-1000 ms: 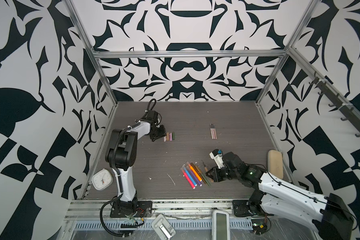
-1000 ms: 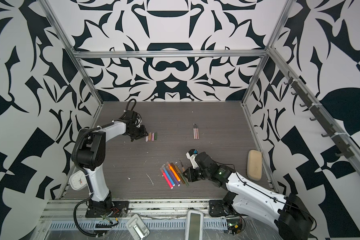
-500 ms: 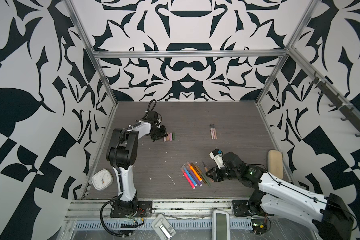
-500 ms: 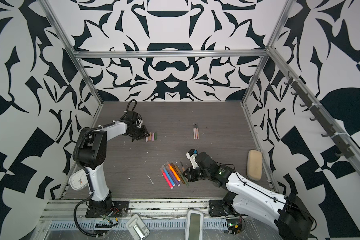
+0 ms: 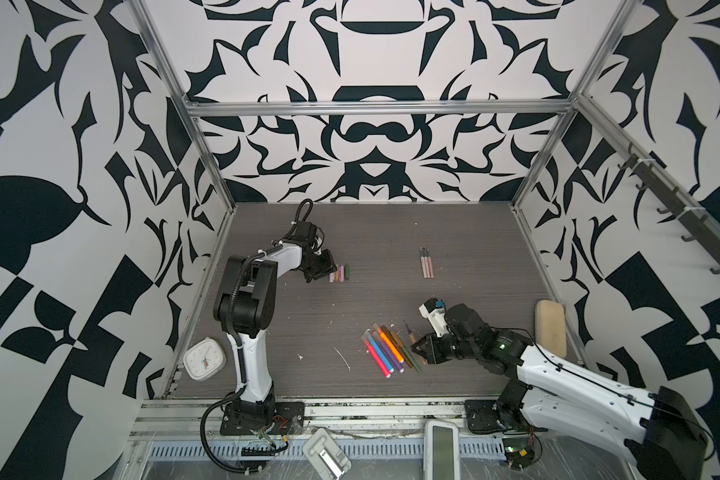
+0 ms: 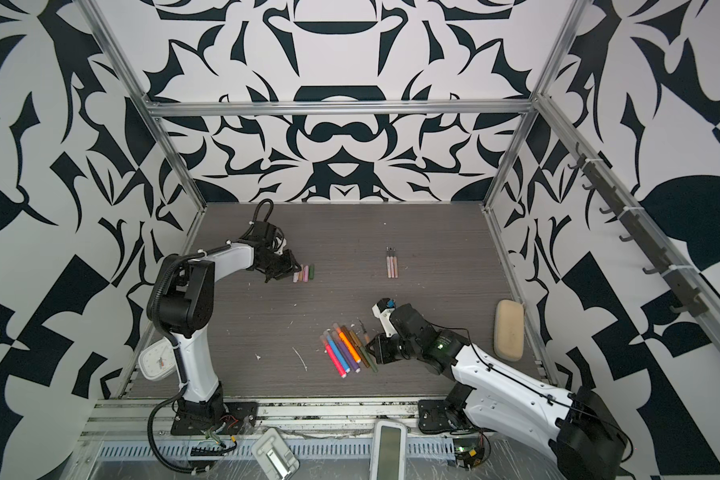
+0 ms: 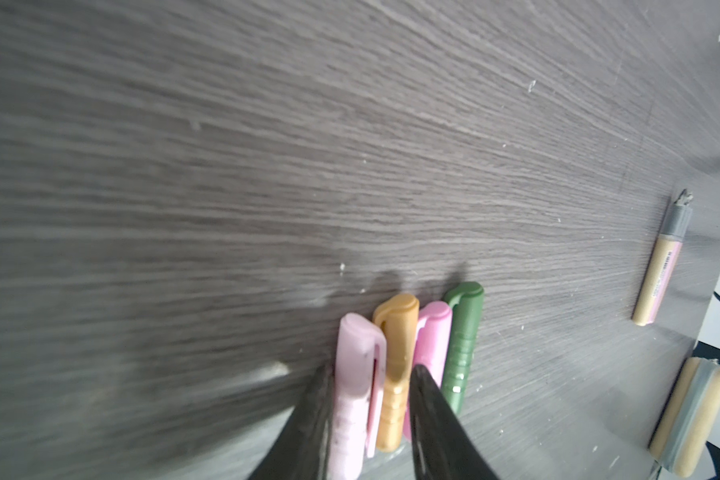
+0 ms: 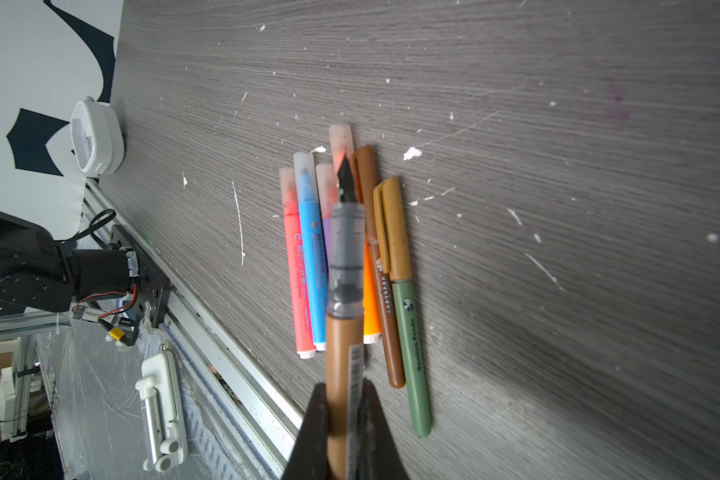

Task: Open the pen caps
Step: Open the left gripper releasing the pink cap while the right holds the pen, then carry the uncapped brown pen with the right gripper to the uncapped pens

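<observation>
Four loose pen caps [image 7: 429,332] lie side by side, touching, near the bench's [image 5: 308,332] left edge toward its far side: a pale lilac cap [image 7: 356,353], a tan cap [image 7: 395,324], a pink cap [image 7: 433,345] and a dark green cap [image 7: 464,332]. The left gripper [image 7: 371,370] sits low over them, its jaws part-spread astride the lilac and tan caps and pinching nothing that shows. Near the middle of the front edge the right gripper [image 8: 344,390] is pressed together on the barrel of a brown fountain pen [image 8: 344,340], uncapped with its black nib bare, just beside a bunch of capped pens [image 8: 312,257]: coral, blue, purple and orange markers, a brown pen and a green one with a tan cap. Three uncapped pens [image 5: 425,267] lie side by side toward the far edge, right of middle. A white clock [image 5: 204,358] sits at the front left corner and a beige case [image 5: 550,332] by the right edge
</observation>
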Controlling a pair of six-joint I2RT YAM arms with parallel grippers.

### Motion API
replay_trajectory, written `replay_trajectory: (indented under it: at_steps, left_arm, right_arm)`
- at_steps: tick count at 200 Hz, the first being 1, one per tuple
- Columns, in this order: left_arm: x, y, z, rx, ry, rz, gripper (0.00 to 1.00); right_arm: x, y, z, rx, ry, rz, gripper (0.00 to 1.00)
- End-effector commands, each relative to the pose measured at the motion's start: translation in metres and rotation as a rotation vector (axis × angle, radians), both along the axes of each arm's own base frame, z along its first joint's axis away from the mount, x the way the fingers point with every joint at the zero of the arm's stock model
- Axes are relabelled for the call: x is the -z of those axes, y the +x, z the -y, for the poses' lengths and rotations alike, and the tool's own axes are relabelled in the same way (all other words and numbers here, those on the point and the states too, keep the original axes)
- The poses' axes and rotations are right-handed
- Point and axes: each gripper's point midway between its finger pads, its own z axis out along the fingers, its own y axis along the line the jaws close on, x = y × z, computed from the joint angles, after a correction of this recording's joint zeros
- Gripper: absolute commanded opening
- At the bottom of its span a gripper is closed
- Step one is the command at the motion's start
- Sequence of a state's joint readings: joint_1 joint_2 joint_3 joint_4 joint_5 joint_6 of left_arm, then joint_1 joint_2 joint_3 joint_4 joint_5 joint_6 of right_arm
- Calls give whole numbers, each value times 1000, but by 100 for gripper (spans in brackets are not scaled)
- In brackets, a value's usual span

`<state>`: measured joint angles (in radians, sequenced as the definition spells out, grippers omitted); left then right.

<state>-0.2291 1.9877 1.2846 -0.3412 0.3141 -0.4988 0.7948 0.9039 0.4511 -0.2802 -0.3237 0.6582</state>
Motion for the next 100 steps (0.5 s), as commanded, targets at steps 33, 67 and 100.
replay_trajectory:
  at_steps: [33, 67, 100]
  left_arm:
    - [3, 1, 0, -9, -24, -14, 35]
    - [1, -2, -10, -35, -14, -18, 35]
    - [-13, -10, -17, -46, -3, -2, 35]
  right_arm:
    - [-10, 7, -4, 3, 14, 43, 0]
    - [-12, 12, -4, 10, -8, 49, 0]
    - [-18, 30, -4, -12, -93, 66, 0]
